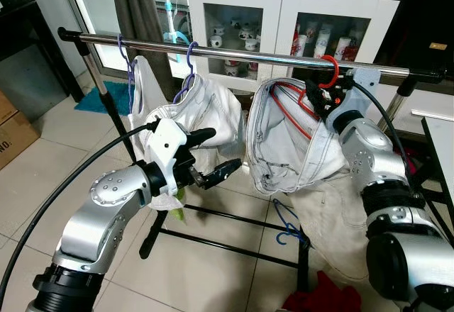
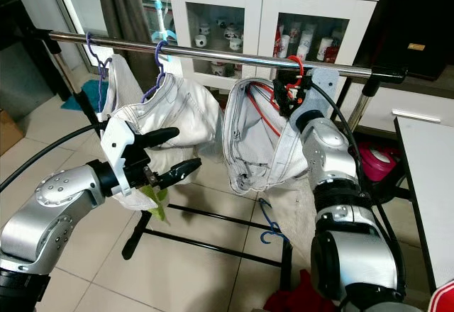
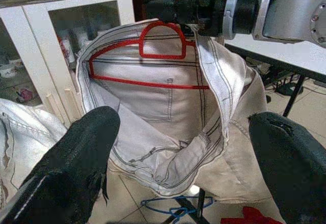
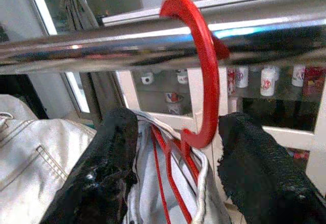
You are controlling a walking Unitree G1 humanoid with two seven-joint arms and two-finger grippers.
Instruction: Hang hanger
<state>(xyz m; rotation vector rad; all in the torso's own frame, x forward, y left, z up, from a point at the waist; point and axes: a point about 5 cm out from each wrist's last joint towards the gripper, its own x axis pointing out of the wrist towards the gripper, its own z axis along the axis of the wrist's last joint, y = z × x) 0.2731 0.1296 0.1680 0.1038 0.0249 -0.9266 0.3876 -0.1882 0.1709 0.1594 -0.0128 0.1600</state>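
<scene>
1. Left claw [image 1: 213, 157] hovered open at seven o'clock, empty.
2. Right claw [image 4: 175, 147] stood slack around red hanger [image 4: 201, 71], hooked over rail [image 1: 234, 51].
3. Snagged withdrawal could unhook it, dropping jeans [image 1: 291, 142].

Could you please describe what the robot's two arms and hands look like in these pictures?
Both arms are built from rounded silver segments with black joints. The left arm carries a white bracket at the wrist and a black cable looping back from it. The left hand and right hand each have two long black fingers; the right wrist also has a pale grey bracket and a black cable.
</scene>
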